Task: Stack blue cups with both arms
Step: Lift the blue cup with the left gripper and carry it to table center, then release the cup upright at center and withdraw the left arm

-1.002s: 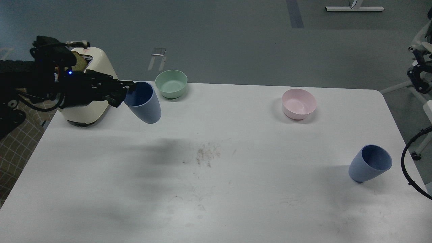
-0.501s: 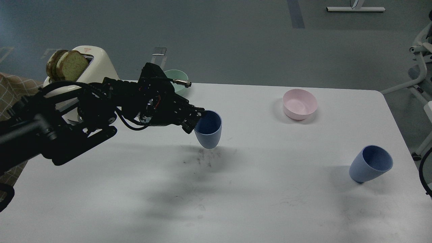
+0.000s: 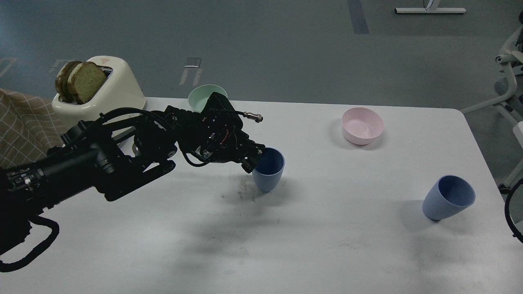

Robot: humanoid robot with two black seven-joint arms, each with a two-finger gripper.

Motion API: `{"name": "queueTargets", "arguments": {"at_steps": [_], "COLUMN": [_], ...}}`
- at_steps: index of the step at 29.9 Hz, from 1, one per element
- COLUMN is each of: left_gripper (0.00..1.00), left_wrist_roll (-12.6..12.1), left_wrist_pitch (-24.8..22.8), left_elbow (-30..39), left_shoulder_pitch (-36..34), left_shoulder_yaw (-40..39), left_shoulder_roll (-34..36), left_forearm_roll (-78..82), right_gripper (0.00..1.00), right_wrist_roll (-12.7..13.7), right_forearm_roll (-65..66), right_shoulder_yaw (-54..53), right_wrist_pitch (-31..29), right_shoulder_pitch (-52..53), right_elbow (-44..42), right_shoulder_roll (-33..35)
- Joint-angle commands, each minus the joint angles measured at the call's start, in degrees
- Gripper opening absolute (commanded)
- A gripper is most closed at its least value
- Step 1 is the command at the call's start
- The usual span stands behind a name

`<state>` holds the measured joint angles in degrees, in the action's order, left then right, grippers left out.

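Note:
My left gripper (image 3: 255, 160) is shut on the rim of one blue cup (image 3: 269, 171), which is upright at the middle of the white table (image 3: 310, 245), its base at or just above the surface. The second blue cup (image 3: 447, 199) stands alone at the right side of the table, near the right edge, mouth up. My left arm stretches in from the lower left. My right gripper is out of view; only a loop of black cable shows at the right edge.
A mint-green bowl (image 3: 201, 94) sits at the back, partly behind my left wrist. A pale pink bowl (image 3: 362, 125) sits at the back right. A cream toaster (image 3: 104, 90) with bread slices stands at the back left. A dirty smudge (image 3: 245, 192) marks the table centre.
My left arm has carried the blue cup from the back left by the toaster rightward and down to the table's middle. The cup has turned upright. The right cup has not moved.

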<state>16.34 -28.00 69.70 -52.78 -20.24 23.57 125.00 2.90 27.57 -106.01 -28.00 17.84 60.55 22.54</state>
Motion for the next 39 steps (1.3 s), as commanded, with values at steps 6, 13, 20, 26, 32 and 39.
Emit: {"name": "queueTargets", "arguments": {"at_steps": [6, 13, 20, 26, 32, 39], "left_gripper": [0.64, 0.78, 0.89, 0.97, 0.97, 0.97], "left_wrist_roll": [-0.2, 0.5, 0.3, 0.7, 1.0, 0.3], "left_wrist_pitch": [0.0, 0.0, 0.0, 4.8, 11.3, 11.7], "left_elbow": [0.1, 0.2, 0.3, -1.4, -1.5, -6.9], "left_shoulder_pitch": [0.1, -0.6, 0.0, 4.1, 10.8, 15.4], "left_shoulder_yaw": [-0.4, -2.4, -13.0, -25.5, -39.1, -48.0], "left_shoulder_roll": [0.0, 2.0, 7.2, 10.3, 10.1, 9.8], "left_forearm_roll": [0.0, -4.5, -15.5, -27.5, -54.9, -87.0], "right_gripper": [1.00, 1.00, 1.00, 1.00, 1.00, 1.00], "right_wrist_roll": [0.0, 0.1, 0.3, 0.1, 0.0, -0.6], "right_forearm_roll": [0.0, 0.0, 0.7, 7.2, 22.4, 39.4], "right_shoulder_yaw": [0.2, 0.1, 1.2, 3.2, 3.2, 3.8], "right_wrist_pitch": [0.0, 0.0, 0.0, 0.0, 0.0, 0.0], "right_shoulder_pitch": [0.0, 0.0, -1.4, -6.4, -6.4, -6.6], "right_elbow": [0.1, 0.1, 2.7, 9.0, 13.2, 19.9], "right_shoulder_roll": [-0.1, 0.1, 5.6, 12.9, 15.5, 19.6]}}
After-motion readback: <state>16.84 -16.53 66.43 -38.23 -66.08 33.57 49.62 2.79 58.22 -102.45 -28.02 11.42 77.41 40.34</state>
